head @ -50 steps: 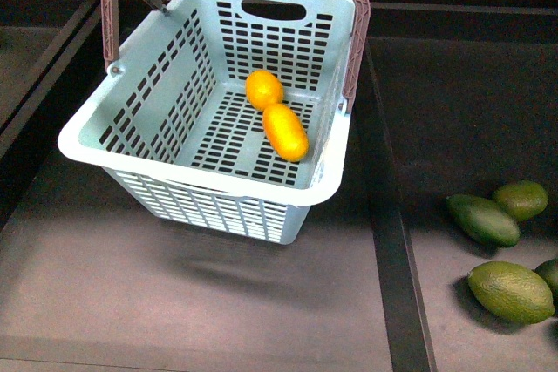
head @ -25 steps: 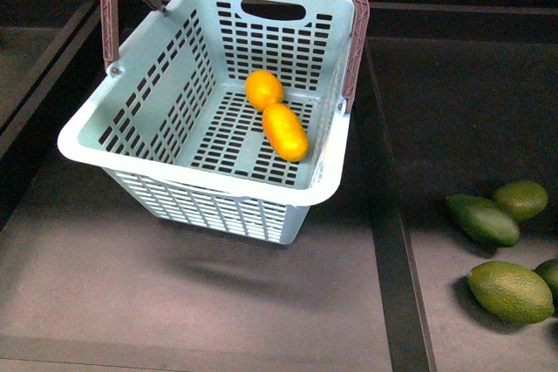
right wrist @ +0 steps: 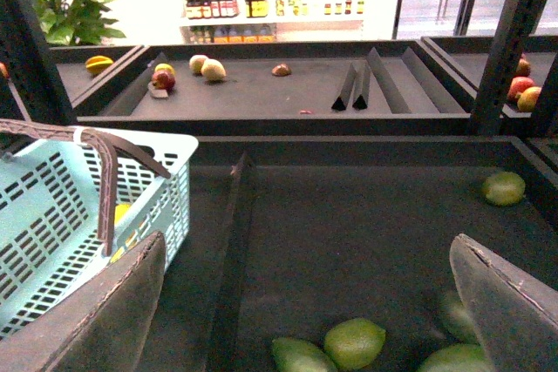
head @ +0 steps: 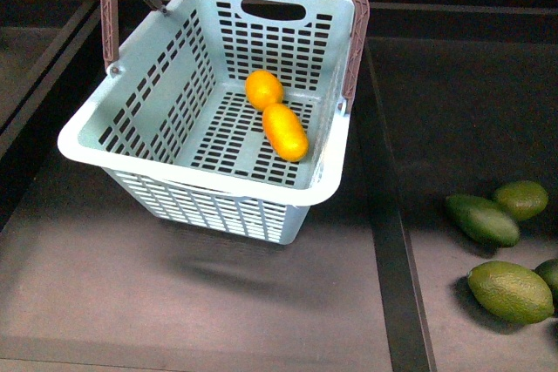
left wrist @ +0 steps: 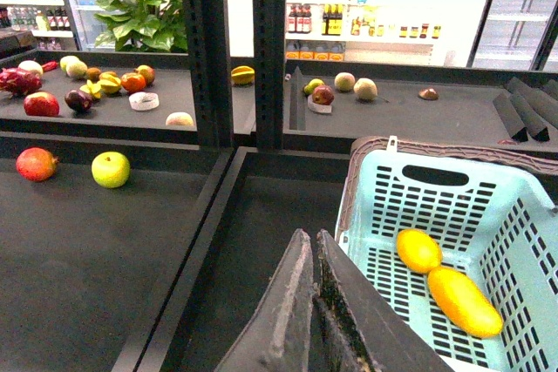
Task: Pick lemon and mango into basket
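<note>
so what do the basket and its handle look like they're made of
The basket looks like moulded plastic: pale teal, smooth with a slight sheen, with even slots in its walls and floor and a rolled rim. Its handle also looks like plastic, a matte brownish mauve with a ridged, wavy edge; whether it is a softer material cannot be told.

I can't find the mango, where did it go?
In the front view, the mango lies on the slotted floor of the teal basket, toward its right side, touching the rounder lemon just behind it.
</note>
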`<state>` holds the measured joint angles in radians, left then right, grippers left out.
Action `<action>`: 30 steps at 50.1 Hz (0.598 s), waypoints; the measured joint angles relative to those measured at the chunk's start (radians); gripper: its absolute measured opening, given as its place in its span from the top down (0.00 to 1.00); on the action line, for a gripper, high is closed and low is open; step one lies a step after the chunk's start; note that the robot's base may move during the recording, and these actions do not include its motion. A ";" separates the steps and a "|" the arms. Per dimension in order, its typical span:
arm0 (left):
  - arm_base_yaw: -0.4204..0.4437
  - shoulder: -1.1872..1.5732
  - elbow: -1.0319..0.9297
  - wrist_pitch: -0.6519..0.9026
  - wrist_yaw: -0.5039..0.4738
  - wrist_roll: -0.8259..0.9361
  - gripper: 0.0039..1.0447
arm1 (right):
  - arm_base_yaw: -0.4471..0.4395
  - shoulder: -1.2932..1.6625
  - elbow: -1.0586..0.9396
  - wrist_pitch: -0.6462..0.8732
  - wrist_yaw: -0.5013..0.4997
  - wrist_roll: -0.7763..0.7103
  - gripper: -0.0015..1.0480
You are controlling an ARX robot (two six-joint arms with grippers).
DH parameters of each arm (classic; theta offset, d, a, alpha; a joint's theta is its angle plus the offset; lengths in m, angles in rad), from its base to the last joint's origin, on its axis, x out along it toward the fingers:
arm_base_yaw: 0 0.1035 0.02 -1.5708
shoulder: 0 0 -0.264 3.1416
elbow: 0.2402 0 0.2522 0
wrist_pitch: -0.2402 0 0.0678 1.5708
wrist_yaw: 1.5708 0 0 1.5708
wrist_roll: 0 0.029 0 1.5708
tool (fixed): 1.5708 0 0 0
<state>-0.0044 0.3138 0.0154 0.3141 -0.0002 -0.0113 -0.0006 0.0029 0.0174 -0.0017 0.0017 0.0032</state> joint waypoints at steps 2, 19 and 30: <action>0.000 -0.015 0.000 -0.015 0.000 0.000 0.97 | 0.000 0.000 0.000 0.000 0.000 0.000 0.08; 0.000 -0.171 0.000 -0.181 -0.001 0.000 0.97 | 0.000 0.000 0.000 0.000 0.000 0.000 0.08; 0.000 -0.307 0.000 -0.311 0.000 0.000 0.97 | 0.000 0.000 0.000 0.000 0.000 0.000 0.08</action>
<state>-0.0044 0.0067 0.0154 0.0032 -0.0002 -0.0109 -0.0006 0.0029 0.0174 -0.0017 0.0021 0.0029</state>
